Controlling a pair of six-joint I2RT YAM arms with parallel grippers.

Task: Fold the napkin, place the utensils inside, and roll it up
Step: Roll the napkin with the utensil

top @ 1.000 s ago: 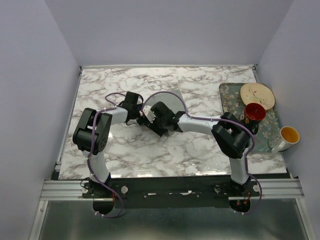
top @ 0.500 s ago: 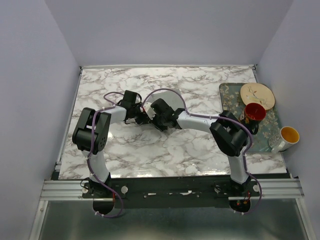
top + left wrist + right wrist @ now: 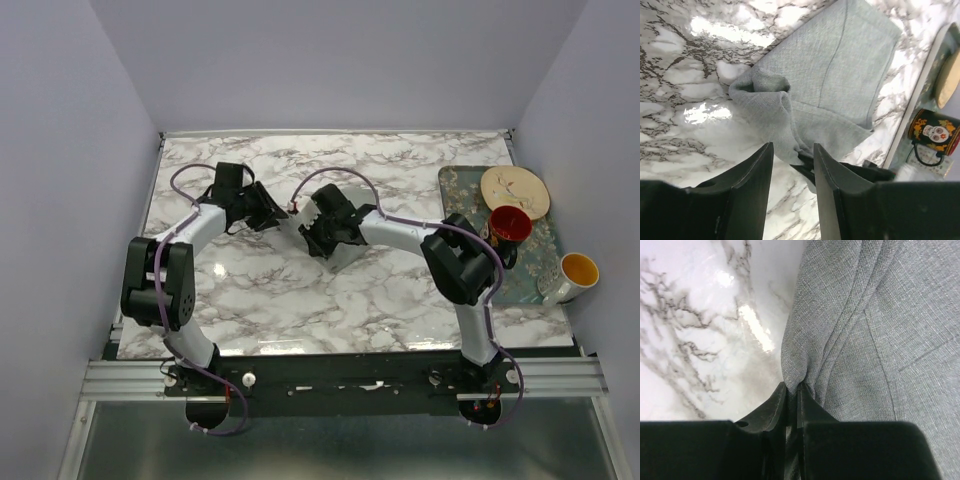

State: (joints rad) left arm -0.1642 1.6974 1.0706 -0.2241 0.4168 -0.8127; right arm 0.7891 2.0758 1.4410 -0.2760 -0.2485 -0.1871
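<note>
From above, the left jaws and right jaws meet over the middle of the marble surface (image 3: 280, 300). The left wrist view shows the left jaws moderately apart and empty above the rumpled napkin (image 3: 840, 75) lying there. The right wrist view shows the right jaws pinching its bunched edge.

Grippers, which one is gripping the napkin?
The right gripper: its jaws are pinched shut on a bunched fold of the napkin. The left gripper stands open, clamping nothing.
</note>
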